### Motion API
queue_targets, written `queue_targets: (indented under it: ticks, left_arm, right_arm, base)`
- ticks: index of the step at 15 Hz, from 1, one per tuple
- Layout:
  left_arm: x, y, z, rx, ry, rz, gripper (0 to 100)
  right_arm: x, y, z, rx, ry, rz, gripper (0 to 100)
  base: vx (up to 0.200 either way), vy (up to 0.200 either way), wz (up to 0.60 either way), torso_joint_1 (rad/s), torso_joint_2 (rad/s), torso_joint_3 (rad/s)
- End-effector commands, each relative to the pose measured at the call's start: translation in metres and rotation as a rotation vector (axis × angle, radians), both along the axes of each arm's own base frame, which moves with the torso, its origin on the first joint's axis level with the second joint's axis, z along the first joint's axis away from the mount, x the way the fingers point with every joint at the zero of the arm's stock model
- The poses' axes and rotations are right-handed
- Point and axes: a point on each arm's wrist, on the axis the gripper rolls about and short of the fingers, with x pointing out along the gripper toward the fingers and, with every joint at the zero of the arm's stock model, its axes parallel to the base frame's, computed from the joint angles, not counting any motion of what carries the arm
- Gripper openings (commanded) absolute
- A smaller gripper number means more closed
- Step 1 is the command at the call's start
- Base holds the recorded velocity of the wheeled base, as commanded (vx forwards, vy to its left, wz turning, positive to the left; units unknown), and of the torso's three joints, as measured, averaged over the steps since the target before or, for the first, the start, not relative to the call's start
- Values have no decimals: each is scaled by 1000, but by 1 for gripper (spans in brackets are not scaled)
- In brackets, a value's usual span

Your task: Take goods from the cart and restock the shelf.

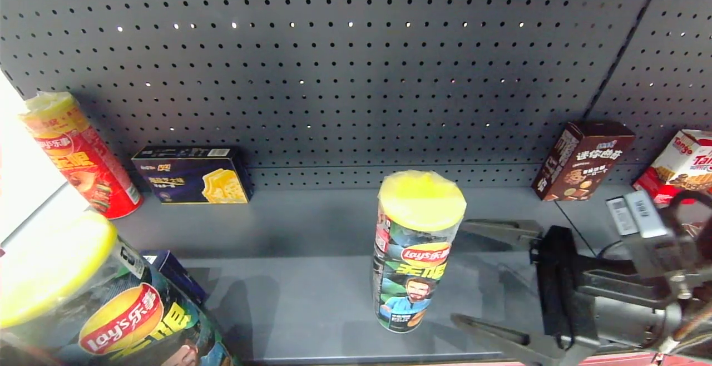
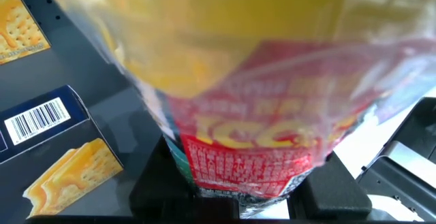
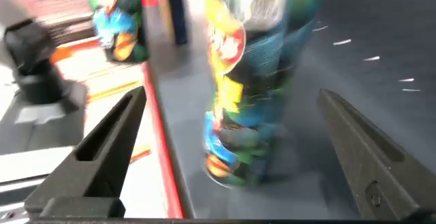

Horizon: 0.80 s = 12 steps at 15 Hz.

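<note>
A green chips can with a yellow lid stands upright in the middle of the grey shelf. My right gripper is open just to its right, one finger behind and one in front of the can's side. In the right wrist view the can stands ahead of the spread fingers, not touching them. At the lower left a second chips can with a yellow lid is held up close. In the left wrist view my left gripper is shut on this can.
On the shelf stand a red chips can at far left, a dark blue cracker box against the pegboard, another blue box near the front left, a brown cookie box and a red-white wafer box at right.
</note>
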Motion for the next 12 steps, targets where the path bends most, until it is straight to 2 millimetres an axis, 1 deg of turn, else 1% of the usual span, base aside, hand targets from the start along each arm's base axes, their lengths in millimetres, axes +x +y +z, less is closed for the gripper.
queue_targets:
  ticks: [1, 2, 3, 4, 6, 7, 8, 9, 10, 12]
  left_arm:
    - [0, 0, 1, -3, -6, -2, 0]
    - [0, 0, 1, -3, -5, -2, 0]
    - [0, 0, 1, -3, -5, -4, 0]
    - [0, 0, 1, -3, -5, -4, 0]
    - [0, 0, 2, -6, -10, -5, 0]
    - [0, 0, 3, -5, -13, -7, 0]
    - [0, -1, 3, -6, -14, -11, 0]
    - [1, -1, 4, -7, -15, -13, 0]
    - [1, -1, 8, -11, -27, -13, 0]
    - [2, -2, 11, -16, -37, -13, 0]
  right_arm:
    - [-48, -53, 35, 81, -102, -193, 100]
    - [-66, -68, 37, 84, -77, -261, 100]
    - [-83, -78, 34, 94, -42, -307, 100]
    - [-102, -91, 27, 97, -18, -379, 100]
    - [-127, -107, 4, 87, 9, -473, 100]
    - [-136, -113, -8, 83, 15, -494, 100]
    - [-147, -119, -24, 78, 24, -519, 100]
    - [-151, -122, -30, 76, 28, -528, 100]
    - [-160, -127, -42, 69, 35, -549, 100]
    - [-170, -134, -61, 63, 45, -609, 100]
  base:
    - [0, 0, 0, 0, 0, 0]
    - [0, 0, 0, 0, 0, 0]
    - [0, 0, 0, 0, 0, 0]
    - [0, 0, 0, 0, 0, 0]
    - [0, 0, 0, 0, 0, 0]
    - [0, 0, 0, 0, 0, 0]
    - [0, 0, 0, 0, 0, 0]
    - [0, 0, 0, 0, 0, 0]
    - [0, 0, 0, 0, 0, 0]
    - [0, 0, 0, 0, 0, 0]
